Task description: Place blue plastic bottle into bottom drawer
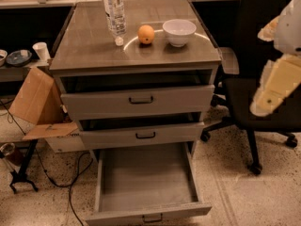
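The blue plastic bottle (114,9) is on the grey cabinet top (89,46) at the back left, with its white cap end toward the front. The bottom drawer (146,180) is pulled out wide and its plain grey inside holds nothing. My gripper (266,101) is a cream-coloured shape at the right edge, in front of the black chair. It is well to the right of the cabinet, higher than the top drawer, and far from the bottle.
An orange (146,34) and a white bowl (179,31) sit right of the bottle. The top drawer (138,100) and middle drawer (143,135) stand slightly ajar. A black office chair (263,51) is on the right. A cardboard box (40,105) and cables lie left.
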